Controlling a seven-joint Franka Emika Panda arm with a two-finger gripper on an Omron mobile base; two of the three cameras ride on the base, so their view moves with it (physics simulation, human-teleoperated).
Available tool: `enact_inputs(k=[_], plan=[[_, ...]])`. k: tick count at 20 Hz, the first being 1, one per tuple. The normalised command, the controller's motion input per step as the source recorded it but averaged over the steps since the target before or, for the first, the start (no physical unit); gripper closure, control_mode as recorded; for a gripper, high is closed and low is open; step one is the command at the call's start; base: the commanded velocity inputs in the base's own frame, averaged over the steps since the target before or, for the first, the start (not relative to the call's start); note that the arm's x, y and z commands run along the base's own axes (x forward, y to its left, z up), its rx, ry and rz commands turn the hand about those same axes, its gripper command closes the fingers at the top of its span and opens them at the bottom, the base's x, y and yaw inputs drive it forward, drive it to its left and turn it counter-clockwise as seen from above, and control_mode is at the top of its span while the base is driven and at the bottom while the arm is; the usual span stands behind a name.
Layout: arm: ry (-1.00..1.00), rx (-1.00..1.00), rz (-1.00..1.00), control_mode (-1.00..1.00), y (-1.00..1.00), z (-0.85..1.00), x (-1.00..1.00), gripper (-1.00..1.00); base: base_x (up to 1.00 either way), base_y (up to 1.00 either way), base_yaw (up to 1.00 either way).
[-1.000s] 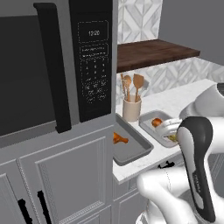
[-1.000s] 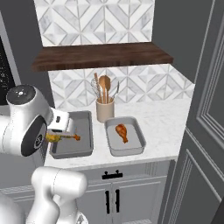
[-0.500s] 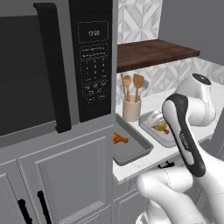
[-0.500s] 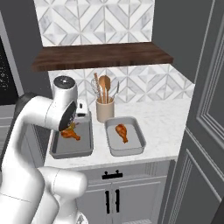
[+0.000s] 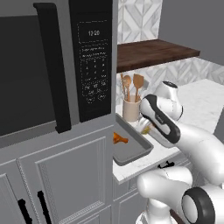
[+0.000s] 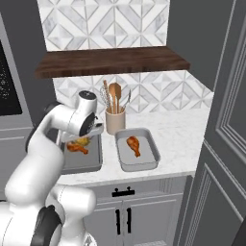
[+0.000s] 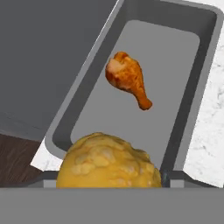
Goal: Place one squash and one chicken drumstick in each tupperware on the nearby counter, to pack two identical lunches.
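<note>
Pincer (image 7: 109,186) pinching bumpy yellow squash (image 7: 109,164) above left grey rectangular tupperware (image 7: 199,78) holding browned chicken drumstick (image 7: 127,83). Right grey tupperware (image 6: 153,148) has second drumstick (image 6: 134,145), lacks squash.

**Tight on the left, open on the right**

The left tupperware (image 6: 84,161) sits hard against the dark appliance wall (image 5: 94,65). A utensil crock (image 6: 115,120) stands just behind both containers, under the wooden shelf (image 6: 110,61) (low headroom there). Bare bench (image 6: 185,129) lies right of the second tupperware (image 6: 138,166).
</note>
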Motion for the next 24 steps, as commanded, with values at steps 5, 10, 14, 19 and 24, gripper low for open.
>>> enact_inputs(k=[5, 10, 14, 19, 24], plan=[[0.00, -0.13, 0.19, -1.00, 0.05, -0.54, 0.12, 1.00, 0.00, 0.00, 0.00], [0.00, -0.05, 0.07, -1.00, 0.05, -0.65, 0.00, 1.00, 0.00, 0.00, 0.00], [-0.01, 0.00, 0.04, -1.00, 0.01, -0.31, 0.00, 1.00, 0.00, 0.00, 0.00], [-0.04, 0.00, 0.00, -1.00, 0.14, -0.16, 0.08, 1.00, 0.00, 0.00, 0.00], [-0.02, 0.00, 0.00, -1.00, 0.23, -0.14, 0.22, 1.00, 0.00, 0.00, 0.00]])
